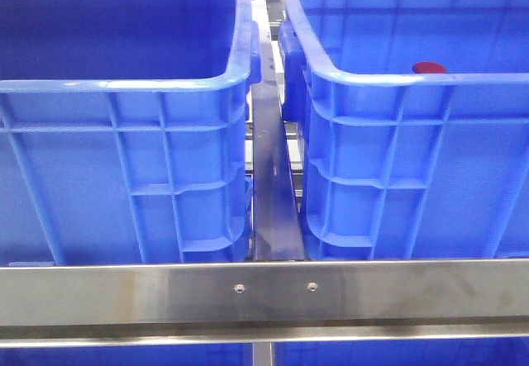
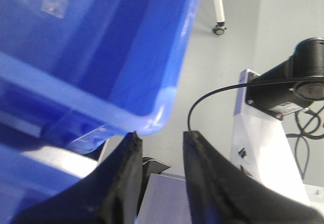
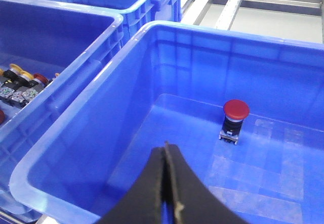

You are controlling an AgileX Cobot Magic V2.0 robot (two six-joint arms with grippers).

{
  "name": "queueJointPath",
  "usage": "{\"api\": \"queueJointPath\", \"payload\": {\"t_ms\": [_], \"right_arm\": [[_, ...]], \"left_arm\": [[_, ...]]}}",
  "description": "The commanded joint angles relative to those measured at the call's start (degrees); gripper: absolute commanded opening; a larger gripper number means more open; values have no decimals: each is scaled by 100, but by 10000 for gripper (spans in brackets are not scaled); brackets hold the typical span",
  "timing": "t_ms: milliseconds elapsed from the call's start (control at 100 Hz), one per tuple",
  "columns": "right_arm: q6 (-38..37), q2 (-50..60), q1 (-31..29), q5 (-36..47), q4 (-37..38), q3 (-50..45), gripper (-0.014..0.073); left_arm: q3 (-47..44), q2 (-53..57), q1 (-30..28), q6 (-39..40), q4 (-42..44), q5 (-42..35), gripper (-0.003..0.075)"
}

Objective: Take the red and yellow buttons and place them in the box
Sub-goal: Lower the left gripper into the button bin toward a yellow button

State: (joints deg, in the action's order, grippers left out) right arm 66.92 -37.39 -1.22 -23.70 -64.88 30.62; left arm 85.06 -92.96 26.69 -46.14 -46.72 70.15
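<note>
Steel rail [image 1: 264,293]; perhaps a caster [image 2: 219,30].

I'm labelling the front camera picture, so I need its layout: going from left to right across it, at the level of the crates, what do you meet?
Left bright-blue ribbed plastic crate → shiny steel rail running away between the crates → right bright-blue ribbed plastic crate → dark red round button cap showing just above that crate's near rim.

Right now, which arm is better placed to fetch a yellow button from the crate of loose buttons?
Probably left: the left pincer stands open by a blue plastic crate's rim; the right pincer is shut over the blue crate holding the red-capped push button, beside the loose buttons' crate.
</note>
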Motion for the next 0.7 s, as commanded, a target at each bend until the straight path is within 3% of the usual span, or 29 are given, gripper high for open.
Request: {"api": "queueJointPath", "payload": {"t_ms": [0,230,400,690], "right_arm": [[33,22,-18,106,-184,134,-69],[33,22,-18,87,-184,134,-69],[33,22,-18,87,-184,134,-69],[33,22,-18,82,-184,134,-69]], "left_arm": [[180,272,-146,33,-237,222,225],[180,272,-782,225,-79,-78,225],[180,272,-1042,544,688,-565,224],[180,272,-1045,2451,2796,-1585,221]]}}
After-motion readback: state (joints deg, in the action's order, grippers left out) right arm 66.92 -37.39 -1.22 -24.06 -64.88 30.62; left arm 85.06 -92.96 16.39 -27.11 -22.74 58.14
